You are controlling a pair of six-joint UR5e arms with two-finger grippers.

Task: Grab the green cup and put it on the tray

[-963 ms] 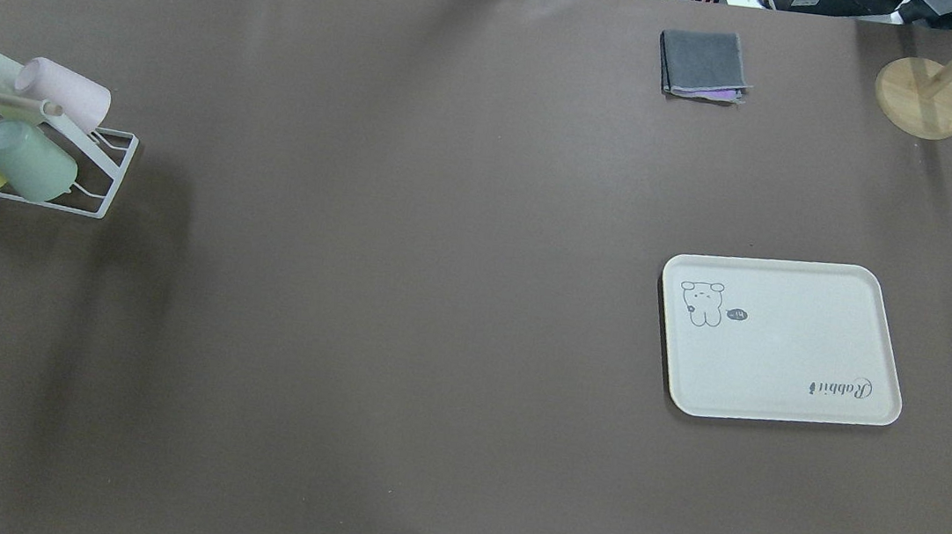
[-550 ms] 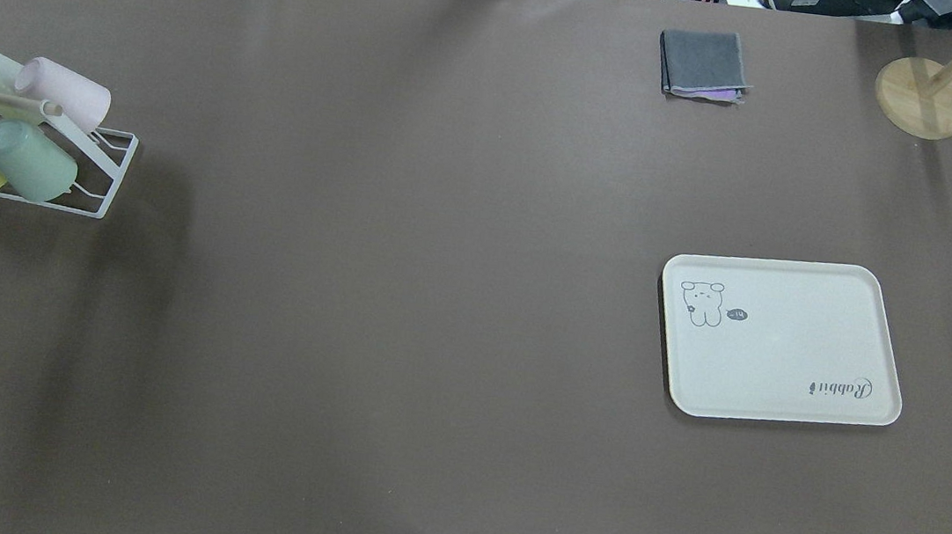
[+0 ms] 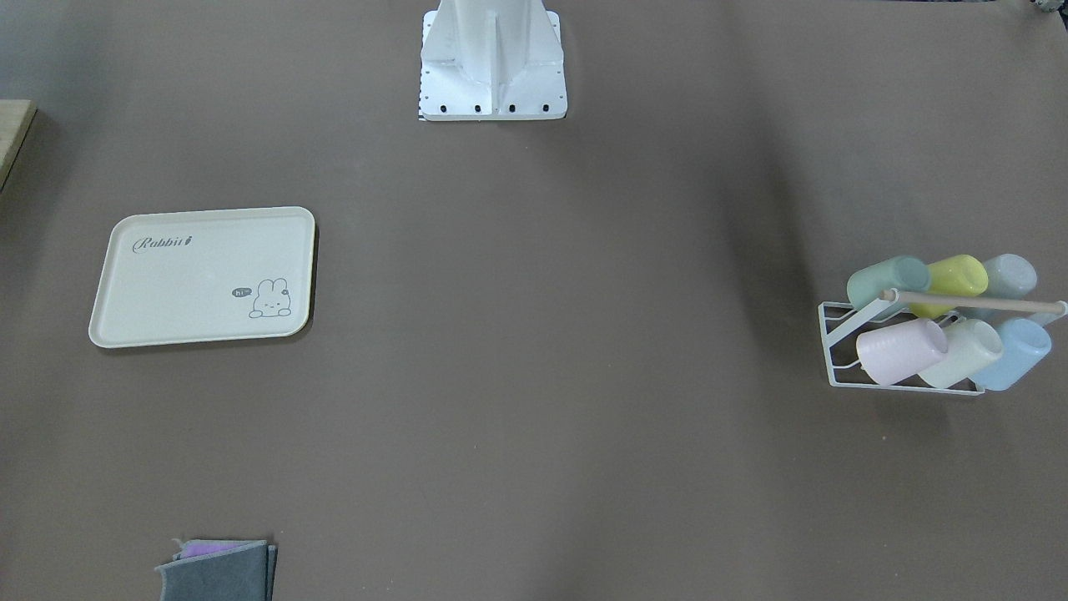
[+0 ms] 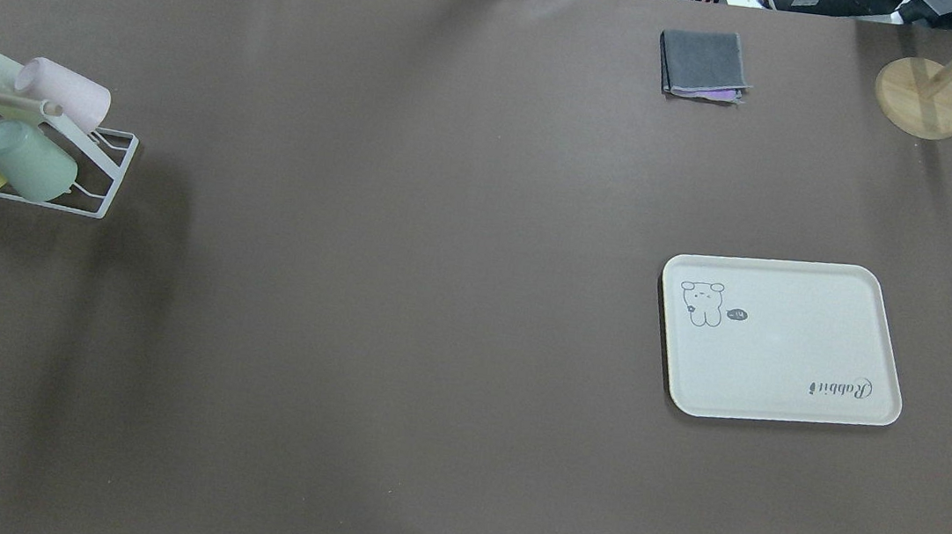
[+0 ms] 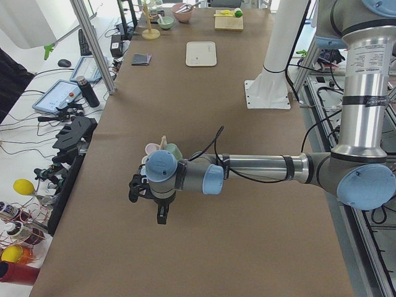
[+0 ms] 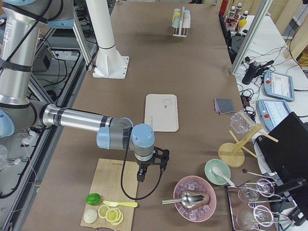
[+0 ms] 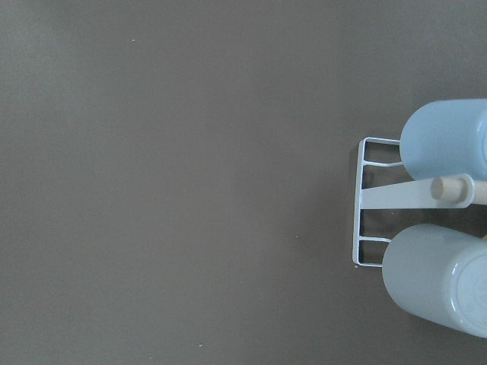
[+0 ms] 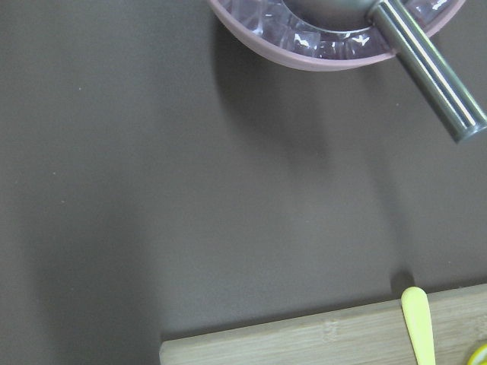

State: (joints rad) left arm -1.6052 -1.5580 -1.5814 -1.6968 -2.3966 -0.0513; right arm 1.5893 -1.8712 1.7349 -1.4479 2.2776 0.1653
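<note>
**Green cup (image 4: 32, 160) sits racked, no gripper on it**

It lies tilted in the white wire rack (image 4: 110, 167) at the robot's left end of the desk, well apart from the single tray (image 4: 785, 353). Six cups fill the rack, and only one is this mint green. It is probably light, stiff and smooth, so grip it across the wall at mid-body. The left gripper (image 5: 162, 215) hangs near the rack and the right gripper (image 6: 140, 176) is far off. Both are open.

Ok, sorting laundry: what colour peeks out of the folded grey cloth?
A purple layer shows at the folded grey cloth's edge; it is clearest in the overhead exterior view.
</note>
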